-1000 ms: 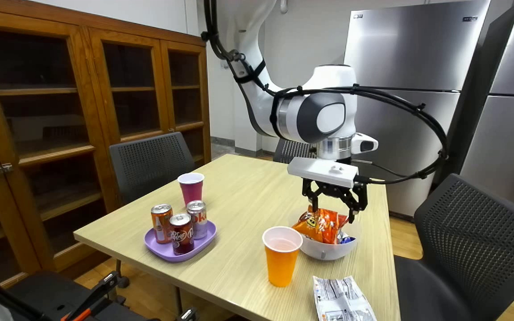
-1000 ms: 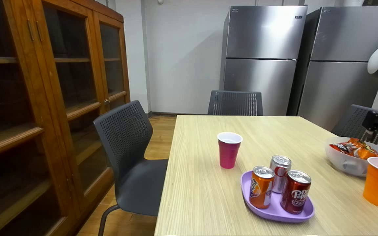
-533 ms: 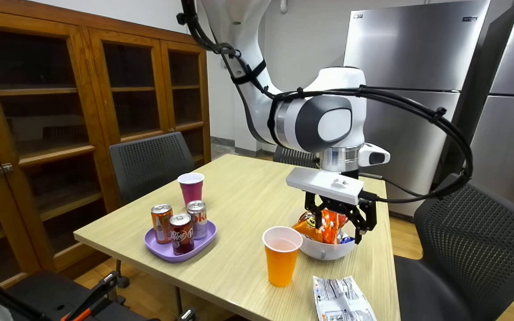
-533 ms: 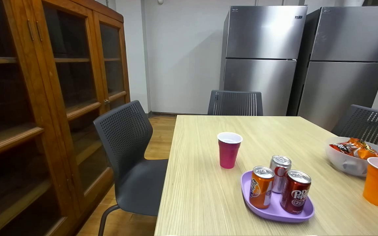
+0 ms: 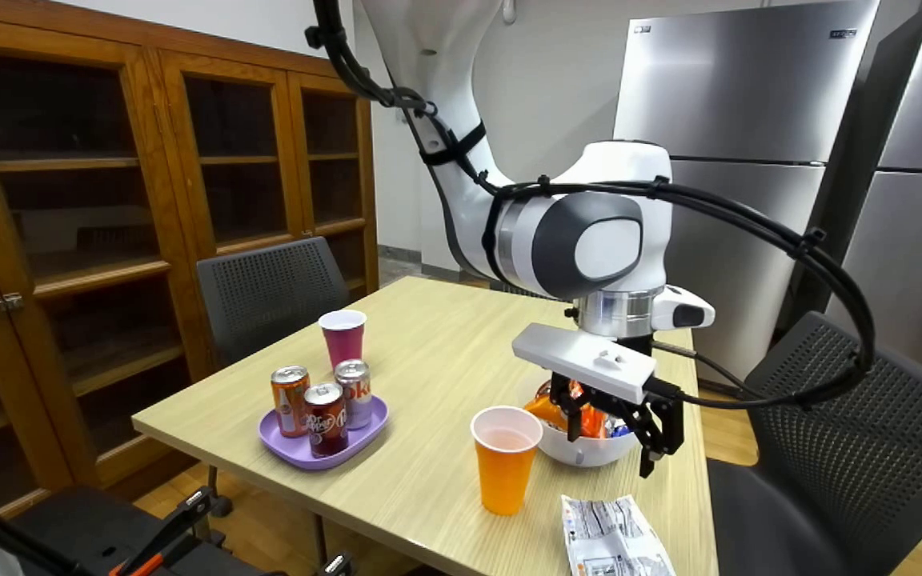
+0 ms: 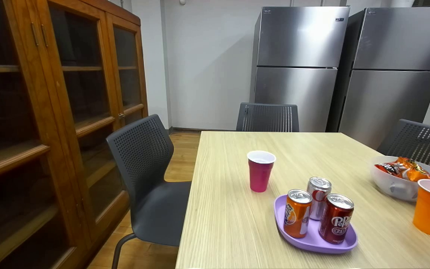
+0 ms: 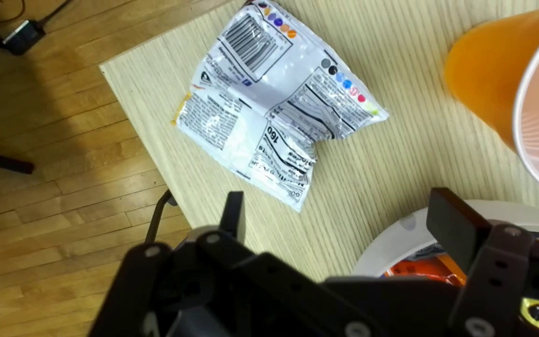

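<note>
The hand [image 7: 338,210] is hanging spread, holding nothing; the white packet [image 7: 269,100] is lying near it on the table [image 7: 396,154]; the bowl [image 7: 398,238] is sitting near its one side, so careless lowering might be knocking the bowl

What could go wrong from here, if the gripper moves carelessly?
If lowered, the open gripper might catch the bowl, whose rim it partly overlaps in the wrist view. The orange cup stands close by, so a sideways swing might tip it. The white packet lies near a corner of the table; a bump might push it off.
</note>
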Robot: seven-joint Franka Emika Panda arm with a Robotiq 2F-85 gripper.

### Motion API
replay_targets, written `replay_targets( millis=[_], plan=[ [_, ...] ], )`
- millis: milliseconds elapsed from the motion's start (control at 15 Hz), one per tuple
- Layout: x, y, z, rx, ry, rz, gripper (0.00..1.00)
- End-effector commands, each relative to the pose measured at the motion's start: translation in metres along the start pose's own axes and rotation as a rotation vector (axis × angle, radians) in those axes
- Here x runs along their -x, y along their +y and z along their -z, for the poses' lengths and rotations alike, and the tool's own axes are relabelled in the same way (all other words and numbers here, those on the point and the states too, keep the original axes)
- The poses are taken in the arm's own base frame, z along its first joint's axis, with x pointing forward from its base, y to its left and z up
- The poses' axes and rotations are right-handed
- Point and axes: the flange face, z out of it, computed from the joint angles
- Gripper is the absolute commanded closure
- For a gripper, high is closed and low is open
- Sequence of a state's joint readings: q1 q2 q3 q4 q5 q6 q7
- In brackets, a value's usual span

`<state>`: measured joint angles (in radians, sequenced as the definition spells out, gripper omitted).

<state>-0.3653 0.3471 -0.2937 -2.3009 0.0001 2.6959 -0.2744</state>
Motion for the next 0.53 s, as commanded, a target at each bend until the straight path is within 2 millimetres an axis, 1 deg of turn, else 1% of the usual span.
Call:
replay_targets(
  millis=[0, 467],
  plan=[
    [0.003, 0.010, -0.009, 0.003, -0.034, -0.017, 0.00],
    [0.011, 0.016, -0.035, 0.009, -0.093, -0.013, 0.00]
  ],
)
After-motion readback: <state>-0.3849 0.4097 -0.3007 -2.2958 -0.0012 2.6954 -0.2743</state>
